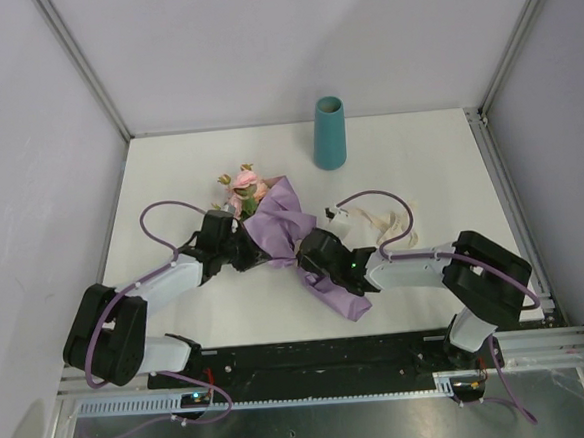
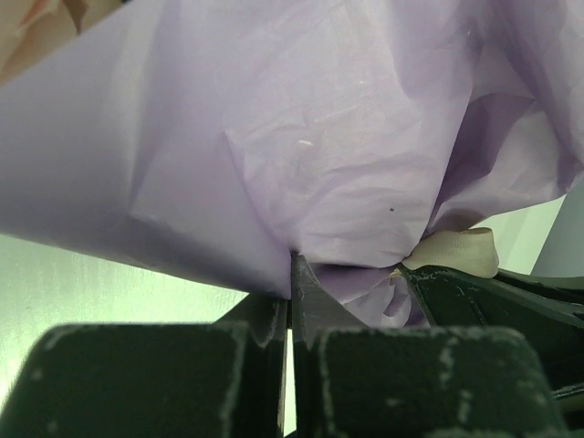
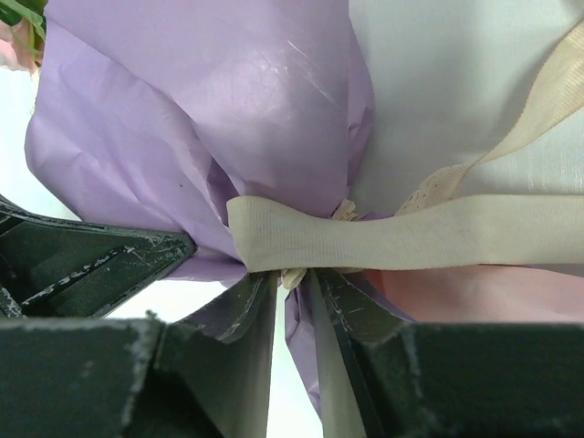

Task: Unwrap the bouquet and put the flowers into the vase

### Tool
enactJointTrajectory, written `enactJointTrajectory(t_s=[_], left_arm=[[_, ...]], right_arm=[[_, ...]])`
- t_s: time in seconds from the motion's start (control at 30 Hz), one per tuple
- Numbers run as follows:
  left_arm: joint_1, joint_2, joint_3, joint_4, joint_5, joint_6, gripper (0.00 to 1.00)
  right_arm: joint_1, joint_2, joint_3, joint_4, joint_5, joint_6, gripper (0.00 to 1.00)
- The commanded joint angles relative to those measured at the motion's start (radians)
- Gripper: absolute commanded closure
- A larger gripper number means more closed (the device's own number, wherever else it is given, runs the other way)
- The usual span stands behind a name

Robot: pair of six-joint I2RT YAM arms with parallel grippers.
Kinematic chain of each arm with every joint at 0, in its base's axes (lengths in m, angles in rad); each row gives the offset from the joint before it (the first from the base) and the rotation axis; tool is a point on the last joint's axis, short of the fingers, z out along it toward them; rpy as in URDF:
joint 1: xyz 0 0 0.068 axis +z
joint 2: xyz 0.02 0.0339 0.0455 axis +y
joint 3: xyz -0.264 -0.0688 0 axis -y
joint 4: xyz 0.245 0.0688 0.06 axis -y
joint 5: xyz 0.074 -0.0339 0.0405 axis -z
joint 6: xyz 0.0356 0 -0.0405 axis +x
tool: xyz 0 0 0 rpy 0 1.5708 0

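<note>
Your left jaws pinch the flimsy, easily torn lilac paper (image 2: 319, 155); right jaws stand part open around the limp ribbon (image 3: 365, 237) at its knot.

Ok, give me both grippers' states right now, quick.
Left gripper: closed, pinching the lilac paper.
Right gripper: part open around the cream ribbon at its knot.

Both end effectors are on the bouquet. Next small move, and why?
Probably close the right end effector to draw the ribbon loose: it seems part open around the ribbon at the knot, wound round the paper, which the left end effector clamps.
</note>
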Motion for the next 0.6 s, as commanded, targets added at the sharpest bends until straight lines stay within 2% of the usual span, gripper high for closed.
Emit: enactJointTrajectory(t_s=[0.0,0.17,0.27,0.37,0.57], left_arm=[[-0.015,-0.025,-0.01,0.017,0.011,-0.02,1.0],[-0.02,-0.023,-0.008,0.018,0.009,-0.023,1.0],[-0.02,-0.024,-0.008,0.019,0.004,-0.023,1.0],[-0.02,-0.025,-0.006,0.016,-0.007,-0.021,1.0],[-0.021,-0.004,0.011,-0.005,-0.049,-0.006,1.0]], right_arm=[[-0.01,0.031,0.0,0.04,0.048,0.018,0.73],[-0.013,0.046,0.0,0.033,0.055,0.028,0.73],[-0.017,0.042,0.0,0.03,0.072,0.019,0.81],[-0.026,0.026,0.0,0.02,0.09,0.002,0.96],[-0.036,-0.056,-0.002,0.003,0.103,-0.057,1.0]])
